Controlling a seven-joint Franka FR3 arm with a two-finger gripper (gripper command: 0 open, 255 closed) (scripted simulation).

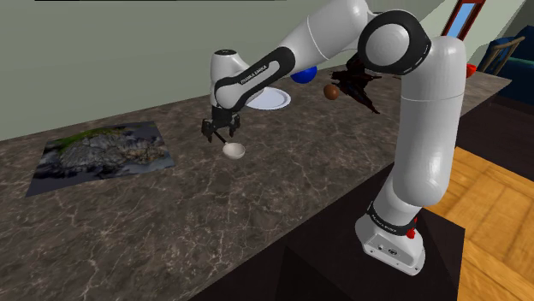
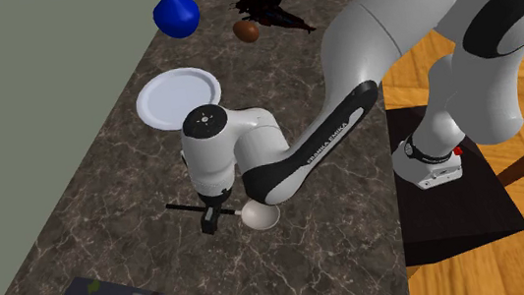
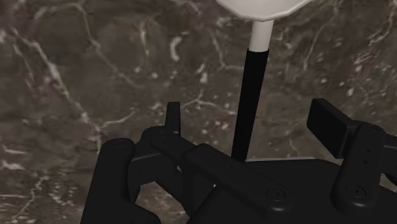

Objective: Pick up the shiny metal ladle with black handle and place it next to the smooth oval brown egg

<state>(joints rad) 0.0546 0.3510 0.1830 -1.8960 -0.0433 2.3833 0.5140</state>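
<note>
Hanging low with the gripper over the ladle on the stone counter, with fingers wide apart on both sides of the black handle and holding nothing, so at the grab step, needing next to drop, squeeze, lift and carry toward the shoulder view's right to the brown egg.

dark brown stone countertop with pale veining, running along a plain grey-green wall. light is flat and even, with only faint shadows on the counter. orange-brown wood plank floor past the counter's near edge. at the far end there's a red-framed opening, window or door, can't tell, with a dark blue seat near it.
</note>
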